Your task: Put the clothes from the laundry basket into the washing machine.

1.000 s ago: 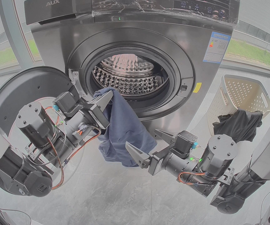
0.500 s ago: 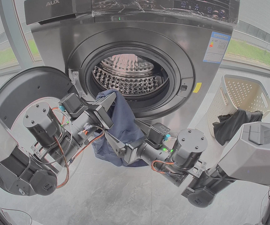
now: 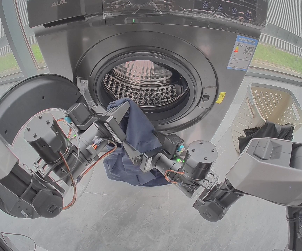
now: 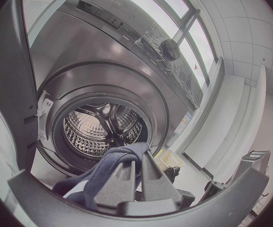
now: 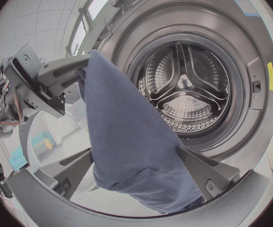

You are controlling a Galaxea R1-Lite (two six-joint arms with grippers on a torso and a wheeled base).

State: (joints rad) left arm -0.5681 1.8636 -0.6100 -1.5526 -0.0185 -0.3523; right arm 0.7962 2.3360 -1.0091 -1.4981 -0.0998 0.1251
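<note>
A dark blue garment (image 3: 137, 136) hangs in front of the washing machine's open drum (image 3: 145, 84). My left gripper (image 3: 123, 108) is shut on its top edge, just below the drum's lip; the pinched cloth (image 4: 124, 156) bunches over the closed fingertips (image 4: 149, 161). My right gripper (image 3: 139, 140) is open lower down, one finger (image 5: 70, 167) on each side of the hanging blue garment (image 5: 127, 126). A dark garment (image 3: 266, 133) is draped over the rim of the laundry basket (image 3: 280, 103) at the right.
The round washer door (image 3: 32, 94) stands swung open at the left, behind my left arm. Grey tiled floor (image 3: 123, 213) lies in front of the machine. The basket sits on the floor beside the machine's right side.
My right arm has moved a short way left at the hanging blue garment, and its open fingers now straddle the cloth. The left gripper kept its hold and shifted only slightly.
</note>
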